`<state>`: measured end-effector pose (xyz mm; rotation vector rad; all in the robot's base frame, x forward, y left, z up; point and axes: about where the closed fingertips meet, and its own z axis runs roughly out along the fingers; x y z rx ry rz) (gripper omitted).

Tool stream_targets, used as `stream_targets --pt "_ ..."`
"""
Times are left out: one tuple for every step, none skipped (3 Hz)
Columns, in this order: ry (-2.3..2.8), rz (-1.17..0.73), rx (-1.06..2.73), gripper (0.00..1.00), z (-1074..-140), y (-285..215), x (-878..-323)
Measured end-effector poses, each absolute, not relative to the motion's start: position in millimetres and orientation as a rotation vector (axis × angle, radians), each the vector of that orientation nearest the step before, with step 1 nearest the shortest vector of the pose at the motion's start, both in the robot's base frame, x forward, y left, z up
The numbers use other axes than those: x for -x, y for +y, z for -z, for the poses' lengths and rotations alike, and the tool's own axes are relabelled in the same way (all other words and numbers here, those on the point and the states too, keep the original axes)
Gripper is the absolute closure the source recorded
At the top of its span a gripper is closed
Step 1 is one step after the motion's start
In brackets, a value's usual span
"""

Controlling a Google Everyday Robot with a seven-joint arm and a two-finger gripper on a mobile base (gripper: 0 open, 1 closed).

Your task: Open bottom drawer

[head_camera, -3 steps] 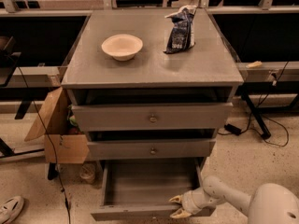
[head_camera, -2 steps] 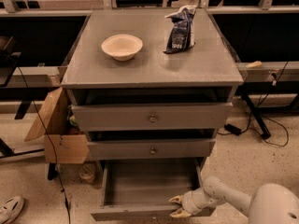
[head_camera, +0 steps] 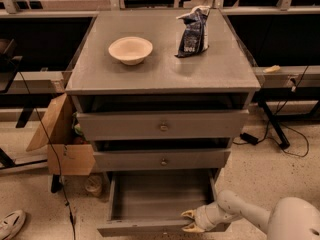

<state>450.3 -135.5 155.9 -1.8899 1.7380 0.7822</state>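
Note:
The bottom drawer (head_camera: 155, 201) of the grey cabinet stands pulled well out, its plain grey tray bare; its front panel (head_camera: 135, 229) runs along the bottom edge of the view and its knob is hidden. My gripper (head_camera: 190, 221) reaches in from the lower right on a white arm (head_camera: 240, 211) and sits at the right end of that front panel, its two tan fingertips one above the other around the panel's top edge. The top drawer (head_camera: 162, 125) and middle drawer (head_camera: 161, 160) each stand slightly ajar, with round metal knobs.
On the cabinet top (head_camera: 160, 69) sit a cream bowl (head_camera: 130, 49) and a dark blue chip bag (head_camera: 194, 31). An open cardboard box (head_camera: 62, 139) stands left of the cabinet. A white shoe (head_camera: 11, 224) lies at lower left. Cables (head_camera: 280, 134) trail on the right floor.

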Motion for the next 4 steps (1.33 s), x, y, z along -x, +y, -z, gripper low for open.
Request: stream_targets --pt "1.749 -0.775 1.877 0.52 -154.9 -136.8 -448.0" --pt "1.756 -0.769 1.868 0.29 -154.6 -137.6 -449.2" --pt "1.756 -0.769 1.868 0.06 -155.7 -136.7 -451.5" --pt "1.756 -0.769 1.868 0.00 -157.8 -136.7 -451.5"
